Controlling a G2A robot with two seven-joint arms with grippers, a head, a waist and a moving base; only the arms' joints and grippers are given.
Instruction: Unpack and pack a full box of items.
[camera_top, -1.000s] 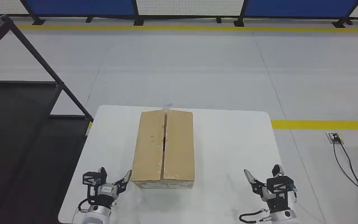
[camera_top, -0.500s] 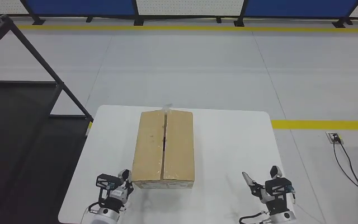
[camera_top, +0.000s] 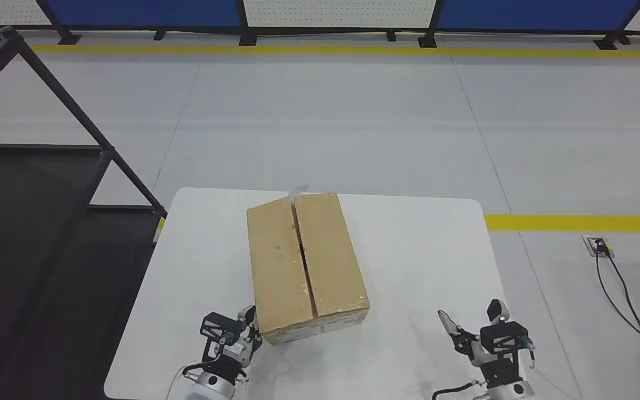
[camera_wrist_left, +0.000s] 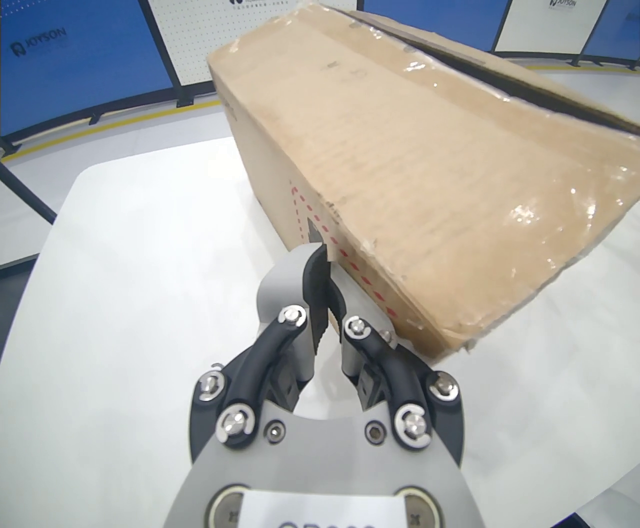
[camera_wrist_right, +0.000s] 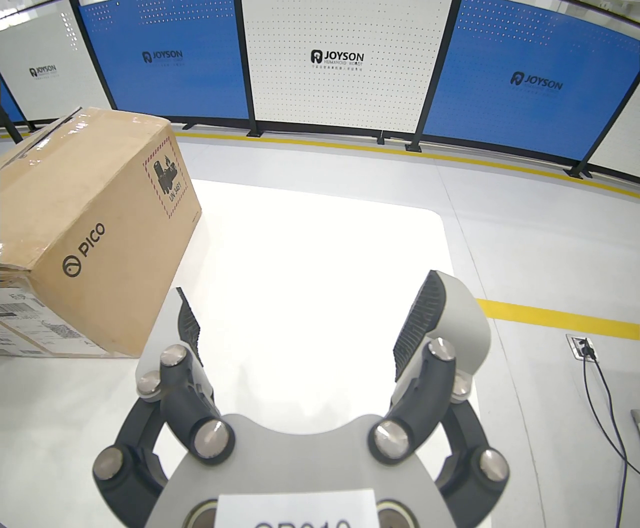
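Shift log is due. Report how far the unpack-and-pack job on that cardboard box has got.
Done: nothing visible; the cardboard box lies closed, flaps together, skewed on the table. In hand: the left gripper, shut, is at the box's near lower side, apparently touching it; the right gripper is open, apart from the box. Left: opening it, unpacking, repacking.
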